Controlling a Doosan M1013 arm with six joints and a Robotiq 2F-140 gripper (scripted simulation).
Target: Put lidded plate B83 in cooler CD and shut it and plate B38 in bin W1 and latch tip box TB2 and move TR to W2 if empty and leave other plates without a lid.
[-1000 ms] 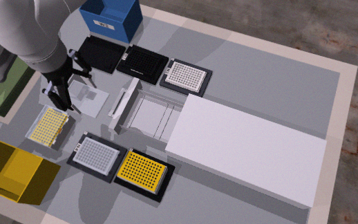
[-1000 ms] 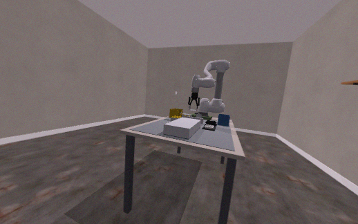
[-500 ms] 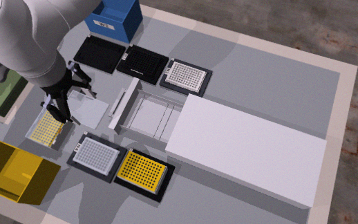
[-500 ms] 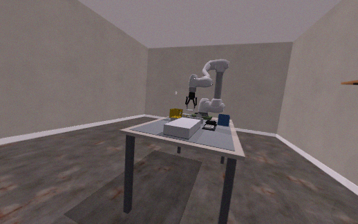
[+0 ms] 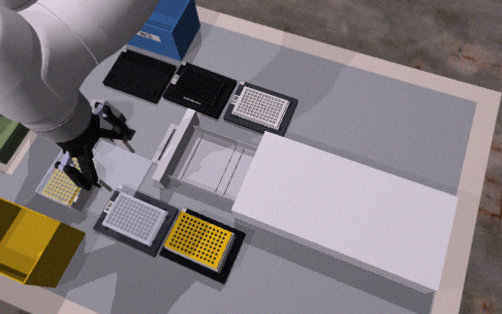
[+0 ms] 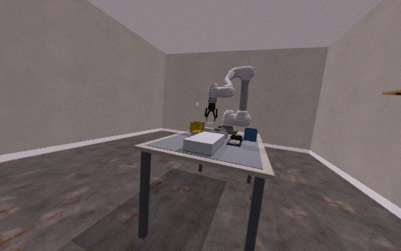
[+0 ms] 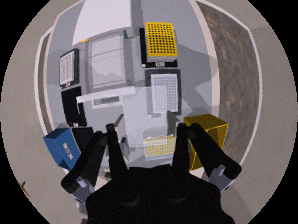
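I had the gripper (image 5: 109, 160) clenched on the plate lid (image 5: 123, 170), one finger on each of two opposite edges. The lid hung in the air just beyond the front panel of the open cooler drawer (image 5: 171, 145), between that panel and the yellow-topped tip box (image 5: 60, 186).

Handling, as I judged it:
- The lid is a thin, pale, see-through shell: light, fairly stiff, smooth at the edges, and liable to slip or tilt under a hard squeeze.
- The hold belongs on the outer skirt at mid-length, so that the lid hangs level.
- It should go down square over its plate; only light pressure is needed to seat it.

The plate I took for the clear one (image 5: 133, 218) sat in its nest to the near side of the drawer front, just beside the lid's lower corner and uncovered.

View comparison:
- The top view gave the lid's outline against the drawer, the nests and the yellow bin (image 5: 29, 247), but not its height.
- The exterior view showed the gripper (image 6: 210, 115) well above the bench; the lid was too small to make out there.
- The wrist view showed both fingers flanking the lid (image 7: 113, 106), with the drawer beyond them.
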